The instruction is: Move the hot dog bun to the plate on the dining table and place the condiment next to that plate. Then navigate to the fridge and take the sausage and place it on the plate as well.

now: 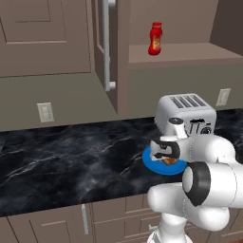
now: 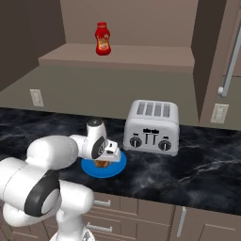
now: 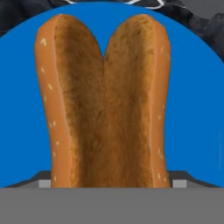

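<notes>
Black marble counter [image 1: 71, 156] runs under brown wall cabinets, with a silver four-slot toaster [image 2: 151, 126] standing on it as the landmark. Just in front of the toaster and to its left lies a blue plate [image 2: 115, 167], and on that plate rests the hot dog bun [image 3: 105, 105], split open lengthwise with its browned inner faces up and sesame-flecked crust along both sides. Directly over the bun and low to it hangs the gripper [image 2: 102, 162]; its finger tips [image 3: 181, 180] flank the near end of the bun on either side, and whether they press the crust or stand clear cannot be told. High above the toaster, on a recessed shelf [image 2: 141, 55], stands a red condiment bottle [image 2: 102, 39], upright
</notes>
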